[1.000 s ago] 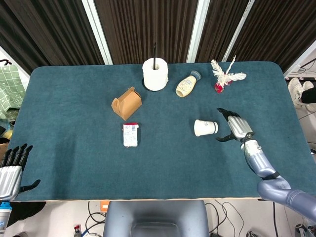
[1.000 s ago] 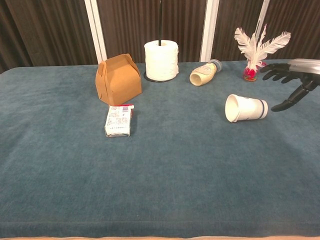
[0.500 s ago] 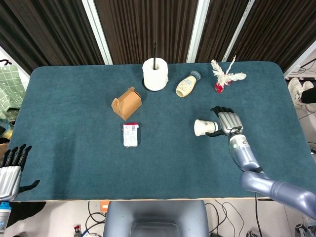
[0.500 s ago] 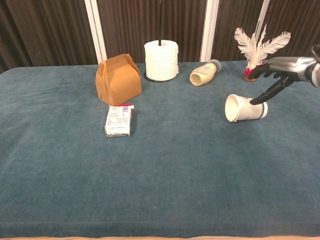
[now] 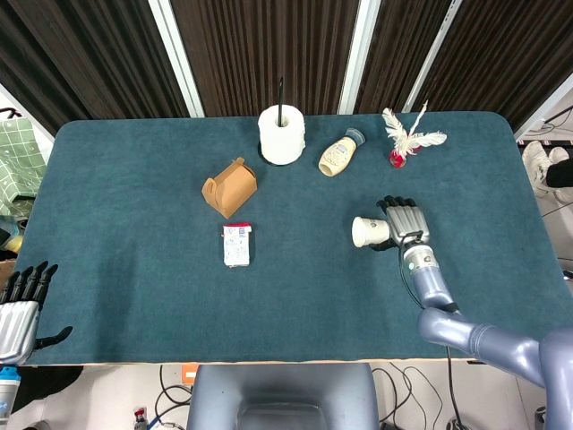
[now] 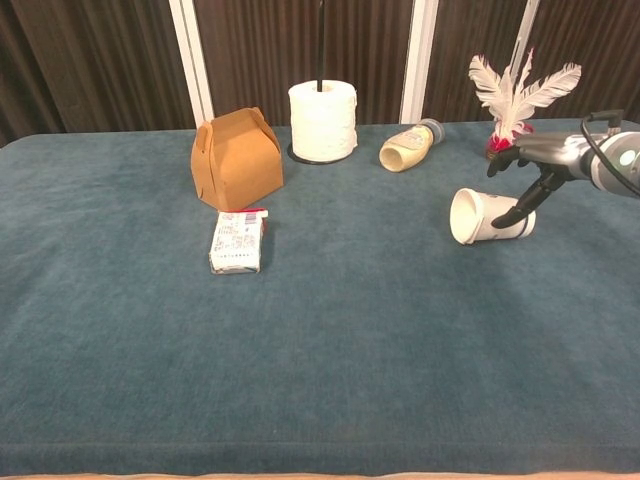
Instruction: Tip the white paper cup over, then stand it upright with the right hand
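Note:
The white paper cup lies on its side on the blue table, right of centre, its mouth facing left. My right hand hovers over the cup's base end. Its fingers arch above the cup, and the thumb reaches down across the cup's near side, touching it or nearly so. No closed grasp shows. My left hand hangs beyond the table's front left corner with its fingers apart and nothing in it; the chest view does not show it.
A paper roll on a stand, a bottle lying on its side and a feathered shuttlecock line the far edge. A brown carry box and small carton sit left of centre.
My right hand has moved left from beside the cup's base to over the cup, thumb now down its near side. The cup still lies where it was. The left hand has not moved.

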### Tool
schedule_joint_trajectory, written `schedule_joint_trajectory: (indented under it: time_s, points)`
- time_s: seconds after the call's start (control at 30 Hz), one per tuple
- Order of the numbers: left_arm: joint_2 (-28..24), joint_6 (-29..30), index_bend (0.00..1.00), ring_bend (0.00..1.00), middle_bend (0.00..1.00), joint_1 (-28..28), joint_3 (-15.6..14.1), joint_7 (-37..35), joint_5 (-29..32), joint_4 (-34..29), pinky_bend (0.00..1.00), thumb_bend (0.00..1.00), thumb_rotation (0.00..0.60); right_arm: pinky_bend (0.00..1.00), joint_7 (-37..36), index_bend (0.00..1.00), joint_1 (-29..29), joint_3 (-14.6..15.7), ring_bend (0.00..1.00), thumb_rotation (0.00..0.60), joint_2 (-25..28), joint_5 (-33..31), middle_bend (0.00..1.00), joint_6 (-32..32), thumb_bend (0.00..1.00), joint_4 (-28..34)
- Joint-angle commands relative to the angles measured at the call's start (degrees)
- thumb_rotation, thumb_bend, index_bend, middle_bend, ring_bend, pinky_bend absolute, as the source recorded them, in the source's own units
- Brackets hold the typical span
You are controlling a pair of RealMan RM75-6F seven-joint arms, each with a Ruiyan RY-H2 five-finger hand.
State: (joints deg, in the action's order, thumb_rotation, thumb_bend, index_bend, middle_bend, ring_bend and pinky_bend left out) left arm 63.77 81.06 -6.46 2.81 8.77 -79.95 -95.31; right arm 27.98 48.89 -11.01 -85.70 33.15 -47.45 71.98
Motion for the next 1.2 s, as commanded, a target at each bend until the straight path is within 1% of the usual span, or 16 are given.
schedule_joint_trajectory:
  time_s: [0.03, 0.23, 0.37, 0.57, 0.9, 1.07, 1.2]
  points:
    - [0.0, -0.1, 0.00, 0.00, 0.00, 0.0, 0.0, -0.1, 0.0, 0.2, 0.00, 0.03, 0.599, 0.14, 0.0, 0.28, 0.2, 0.0, 0.08, 0.463, -0.5, -0.1, 0.13, 0.2, 0.10, -0.2]
    - [0.0, 0.0, 0.00, 0.00, 0.00, 0.0, 0.0, -0.2, -0.1, 0.2, 0.00, 0.03, 0.599, 0.14, 0.3, 0.26, 0.6, 0.0, 0.08, 0.474, -1.5, -0.4, 0.13, 0.5, 0.10, -0.7]
    - [0.0, 0.0, 0.00, 0.00, 0.00, 0.0, -0.1, -0.4, -0.2, 0.3, 0.00, 0.03, 0.599, 0.14, 0.3, 0.33, 0.8, -0.2, 0.08, 0.488, -1.8, -0.5, 0.13, 0.6, 0.11, -0.7]
    - [0.0, 0.0, 0.00, 0.00, 0.00, 0.0, -0.1, -0.5, -0.2, 0.3, 0.00, 0.03, 0.599, 0.14, 0.7, 0.34, 1.2, -0.1, 0.08, 0.502, -2.4, -0.9, 0.13, 0.6, 0.11, -1.0]
    - [-0.1, 0.0, 0.00, 0.00, 0.00, 0.0, -0.1, -0.9, -0.3, 0.3, 0.00, 0.03, 0.599, 0.14, 1.1, 0.33, 1.8, -0.3, 0.08, 0.507, -3.5, -1.5, 0.13, 0.7, 0.12, -2.2]
    - [-0.2, 0.0, 0.00, 0.00, 0.00, 0.1, -0.1, -1.1, -0.2, 0.2, 0.00, 0.03, 0.599, 0.14, 1.1, 0.35, 2.2, -0.6, 0.08, 0.531, -4.4, -1.4, 0.13, 0.9, 0.12, -2.9]
    - [-0.3, 0.0, 0.00, 0.00, 0.00, 0.1, -0.1, -1.2, -0.3, 0.2, 0.00, 0.03, 0.599, 0.14, 1.0, 0.35, 2.4, -0.7, 0.08, 0.545, -4.9, -1.2, 0.13, 1.0, 0.12, -3.1]
